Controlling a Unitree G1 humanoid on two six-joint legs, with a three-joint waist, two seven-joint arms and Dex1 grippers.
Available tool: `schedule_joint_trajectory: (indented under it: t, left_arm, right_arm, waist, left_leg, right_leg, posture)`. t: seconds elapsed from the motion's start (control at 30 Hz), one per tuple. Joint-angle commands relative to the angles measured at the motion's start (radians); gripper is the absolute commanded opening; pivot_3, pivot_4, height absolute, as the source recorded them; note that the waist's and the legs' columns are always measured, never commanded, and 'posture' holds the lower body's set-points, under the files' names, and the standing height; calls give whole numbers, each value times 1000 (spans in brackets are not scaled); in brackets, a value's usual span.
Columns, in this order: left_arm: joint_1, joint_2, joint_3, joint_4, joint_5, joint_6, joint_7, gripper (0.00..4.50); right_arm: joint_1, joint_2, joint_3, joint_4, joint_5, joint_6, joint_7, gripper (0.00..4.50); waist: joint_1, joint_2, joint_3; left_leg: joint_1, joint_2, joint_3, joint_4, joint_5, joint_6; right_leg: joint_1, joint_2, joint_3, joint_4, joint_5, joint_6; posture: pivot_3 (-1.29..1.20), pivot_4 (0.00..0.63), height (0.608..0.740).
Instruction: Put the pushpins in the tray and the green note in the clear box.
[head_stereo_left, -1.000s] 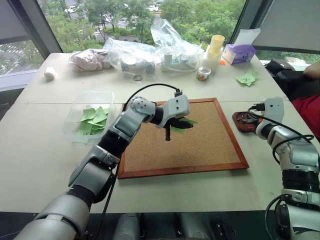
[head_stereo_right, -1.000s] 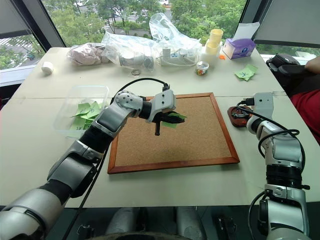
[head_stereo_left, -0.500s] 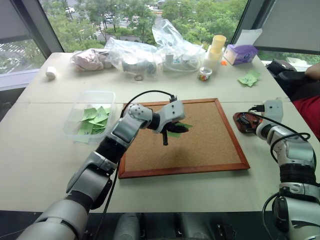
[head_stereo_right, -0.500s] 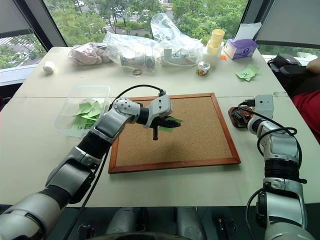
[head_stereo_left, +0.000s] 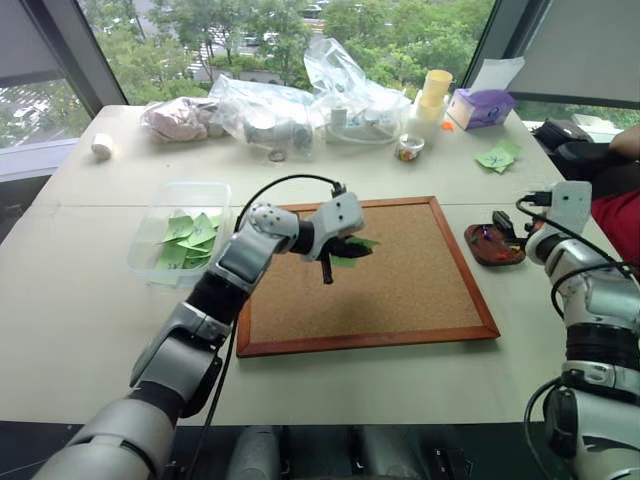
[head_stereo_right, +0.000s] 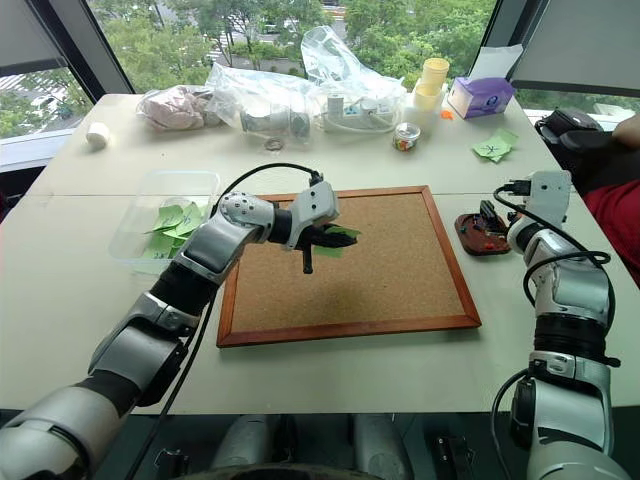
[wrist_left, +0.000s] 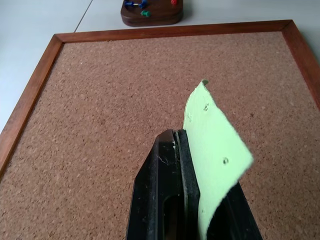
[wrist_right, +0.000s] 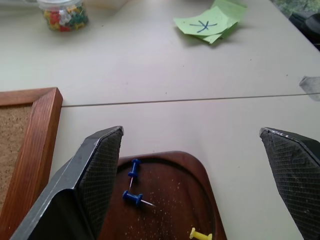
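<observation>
At frame centre, above the corkboard (head_stereo_left: 370, 275): left gripper (head_stereo_left: 345, 250) clenched on the green note (wrist_left: 215, 145). At right edge: right gripper (wrist_right: 195, 165) spread wide over the tray (head_stereo_left: 493, 246), pushpins (wrist_right: 134, 187) inside. At left: clear box (head_stereo_left: 180, 230); no legible writing.

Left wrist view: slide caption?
Left claw shut on light-green paper note above wood-framed corkboard.

Head eyes overlook the corkboard (head_stereo_left: 400, 270); wrist cameras sit close.
</observation>
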Motion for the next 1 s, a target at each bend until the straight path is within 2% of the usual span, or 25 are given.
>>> schedule_joint_trajectory:
  t: [0.03, 0.17, 0.3, 0.37, 0.43, 0.57, 0.63, 0.73, 0.87, 1.0]
  left_arm:
    - [-27, 42, 76, -58, -39, 21, 4, 0]
    - [-45, 120, 176, -123, -92, 124, 21, 0]
    - [-53, 242, 277, -201, -106, 261, 85, 0]
    - [-49, 343, 314, -222, -14, 406, 211, 0]
    - [-28, 412, 347, -263, 25, 536, 298, 0]
    - [77, 477, 410, -427, -25, 755, 330, 0]
    - [123, 512, 399, -471, -13, 832, 359, 0]
    - [165, 489, 440, -484, -26, 873, 417, 0]
    - [197, 459, 457, -479, -33, 840, 472, 1412]
    - [179, 476, 441, -473, -18, 811, 519, 3474]
  right_arm:
    - [-27, -28, -34, -123, 39, 24, 14, 4447]
    - [-19, -19, 30, -342, 169, 119, 166, 4447]
    - [31, -42, 206, -628, 312, 224, 374, 4447]
    - [24, -24, 291, -712, 356, 223, 442, 4447]
    - [0, 3, 347, -732, 366, 208, 470, 4447]
    - [-24, 20, 426, -712, 350, 167, 534, 4447]
    - [-33, 29, 453, -685, 331, 143, 549, 4447]
    - [-43, 50, 485, -625, 285, 94, 556, 4447]
    - [-51, 76, 503, -576, 250, 51, 560, 4500]
    - [-36, 72, 486, -563, 233, 41, 558, 4500]
  waist:
    - [-1, 0, 0]
    - [-9, 1, 1]
    - [-23, 2, 1]
    - [-23, 1, 2]
    - [-26, 1, 2]
    - [-13, 0, 2]
    - [-6, -2, 3]
    - [8, -7, 4]
    - [8, -8, 4]
    - [5, -8, 4]
  left_leg:
    - [0, 0, 0, 0, 0, 0]
    - [0, 1, 0, 0, 0, 0]
    - [0, 2, -2, 0, 0, 0]
    - [0, 1, -3, 0, 0, 0]
    - [0, 1, -2, 0, -1, 2]
    - [0, 0, -3, 0, -1, 2]
    - [-1, -1, -2, 1, -1, 1]
    - [-1, -1, -2, 2, -1, 1]
    - [-1, -1, -2, 2, -1, 1]
    - [-1, 0, -2, 1, -1, 1]
  right_leg:
    - [0, 0, 0, 0, 0, 0]
    - [0, 0, 0, 0, 0, 0]
    - [0, 1, -1, 1, 0, 0]
    - [0, 1, -1, 1, 0, 0]
    - [0, 1, -1, 1, 0, 0]
    - [0, -1, -3, 2, 0, 0]
    - [0, -2, -3, 1, 0, 0]
    - [0, -2, -3, 1, 0, 0]
    - [0, -3, -3, 1, 0, 0]
    - [0, -2, -3, 2, 0, 0]
  posture:
    - [0, 150, 738]
    - [0, 150, 738]
    - [0, 150, 738]
    - [0, 150, 738]
    - [0, 150, 738]
    - [0, 150, 738]
    - [0, 150, 738]
    - [0, 150, 738]
    - [0, 150, 738]
    - [0, 150, 738]
